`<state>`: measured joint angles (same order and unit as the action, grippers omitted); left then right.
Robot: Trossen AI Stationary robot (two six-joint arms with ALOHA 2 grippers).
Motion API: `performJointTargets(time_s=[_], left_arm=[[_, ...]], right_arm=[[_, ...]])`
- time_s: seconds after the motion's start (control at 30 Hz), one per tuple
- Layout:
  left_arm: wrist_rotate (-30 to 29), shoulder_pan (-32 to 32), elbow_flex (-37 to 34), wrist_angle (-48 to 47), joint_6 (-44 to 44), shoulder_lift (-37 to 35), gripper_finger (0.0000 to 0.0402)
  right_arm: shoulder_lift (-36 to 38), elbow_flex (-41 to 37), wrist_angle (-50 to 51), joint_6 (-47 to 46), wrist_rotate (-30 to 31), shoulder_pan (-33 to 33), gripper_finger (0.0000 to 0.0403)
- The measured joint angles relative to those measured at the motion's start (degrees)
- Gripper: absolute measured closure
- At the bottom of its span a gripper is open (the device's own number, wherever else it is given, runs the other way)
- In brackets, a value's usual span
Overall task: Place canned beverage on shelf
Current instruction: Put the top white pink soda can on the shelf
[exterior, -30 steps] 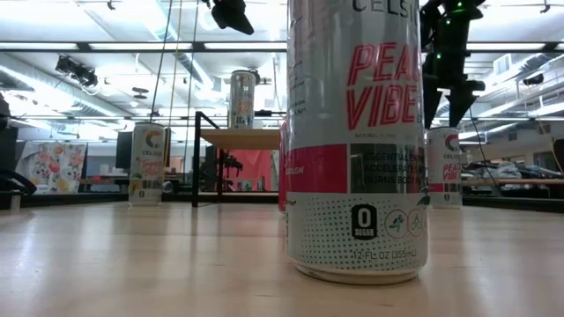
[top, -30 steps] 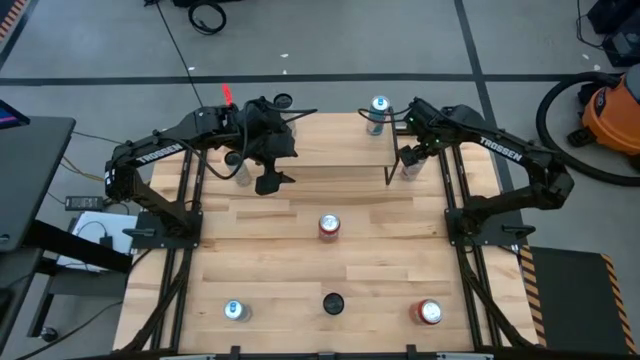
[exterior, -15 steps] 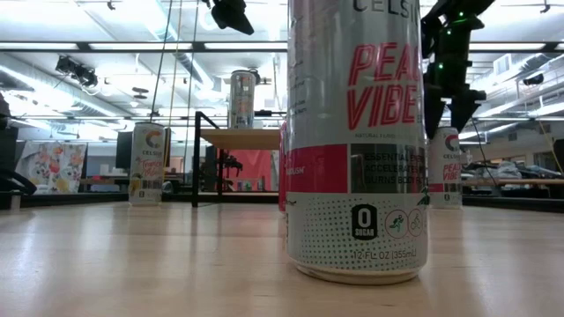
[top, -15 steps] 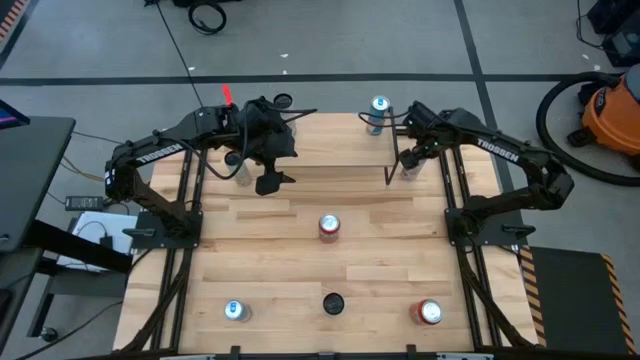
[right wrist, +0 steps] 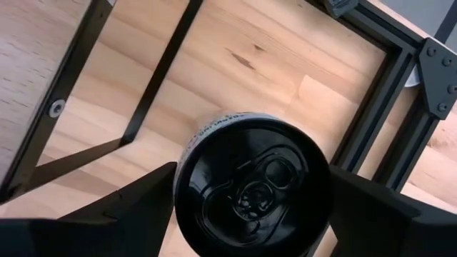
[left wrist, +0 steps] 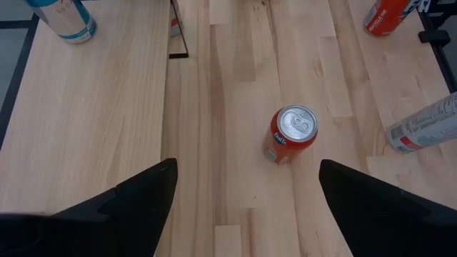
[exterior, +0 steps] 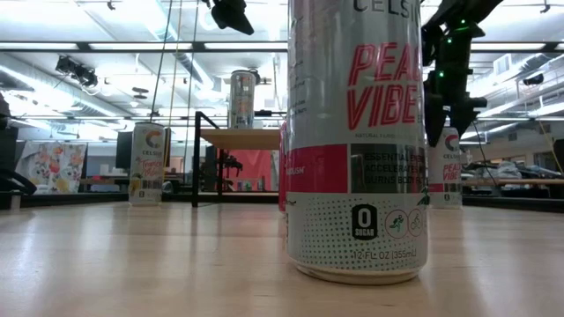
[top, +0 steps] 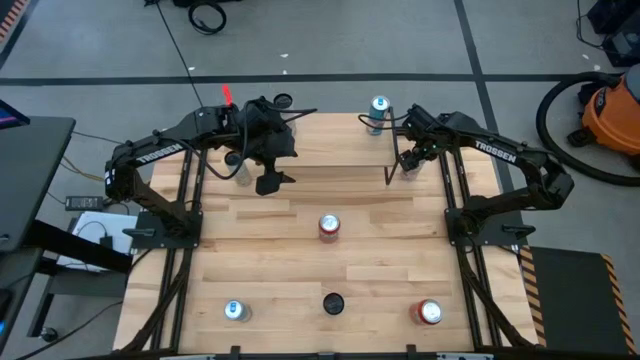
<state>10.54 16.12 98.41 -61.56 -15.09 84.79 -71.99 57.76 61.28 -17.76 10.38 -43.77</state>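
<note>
Two grippers | right gripper (right wrist: 246, 207) fingers (right wrist: 128, 210) spread, straddling upright can (right wrist: 250, 182) beside shelf (top: 335, 150) leg | left gripper (left wrist: 243, 200) fingers wide open, empty, above counter (left wrist: 93, 128)

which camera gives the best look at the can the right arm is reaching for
The right wrist view: the can fills it, top on, between the right tool fingers. The high view barely shows it under the arm; the low view shows its side; the left wrist view shows only a bit of it.

A dark can top (right wrist: 253, 182) sits between the two fingers (right wrist: 128, 210), just beside the shelf's black leg (right wrist: 153, 86).
</note>
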Motion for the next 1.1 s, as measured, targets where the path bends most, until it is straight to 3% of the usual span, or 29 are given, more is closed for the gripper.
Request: performJointTargets(time_s=[0.4, 0.8, 1.1], left_arm=[[0.0, 0.0, 0.0, 0.0, 0.0, 0.0, 0.0049], [0.0, 0.0, 0.0, 0.0, 0.0, 0.0, 0.0049], [0.0, 0.0, 0.0, 0.0, 0.0, 0.0, 0.0049]], right_arm=[[0.1, 0.0, -0.3, 0.3, -0.4, 0.0, 0.0132], [0.8, 0.2, 1.9, 1.1, -1.3, 0.1, 0.0132], [3.4, 7.8, 9.3, 0.5, -1.2, 0.9, 0.0132]])
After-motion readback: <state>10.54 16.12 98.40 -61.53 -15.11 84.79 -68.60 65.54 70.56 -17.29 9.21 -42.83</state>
